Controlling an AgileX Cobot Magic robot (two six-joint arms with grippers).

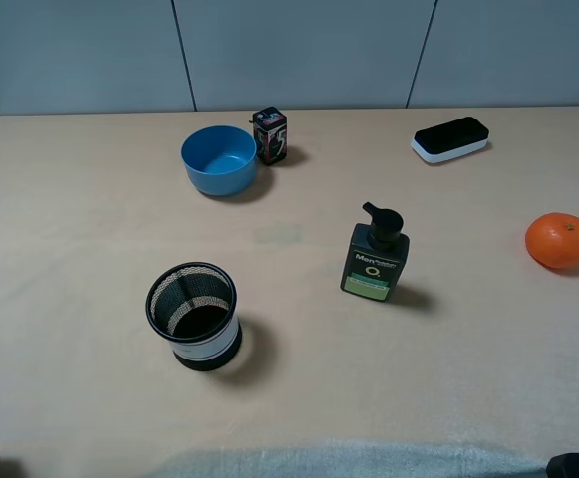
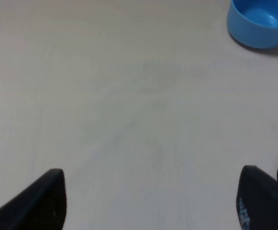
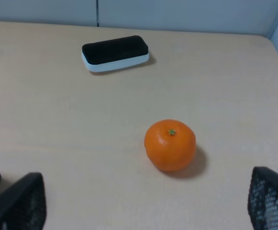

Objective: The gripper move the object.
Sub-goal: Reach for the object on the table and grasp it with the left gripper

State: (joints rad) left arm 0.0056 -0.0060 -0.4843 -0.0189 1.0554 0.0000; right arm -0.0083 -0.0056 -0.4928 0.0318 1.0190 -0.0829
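Black wire-mesh pen cup upright on the pale desk, at the near left of the high view, well apart from the blue bowl and the pump bottle. Jaws of the left hand and the right hand spread wide, neither holding anything

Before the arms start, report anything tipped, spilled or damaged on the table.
Nothing stands out. The mesh pen cup, pump bottle and blue bowl all stand upright, with no spill on the table around them.
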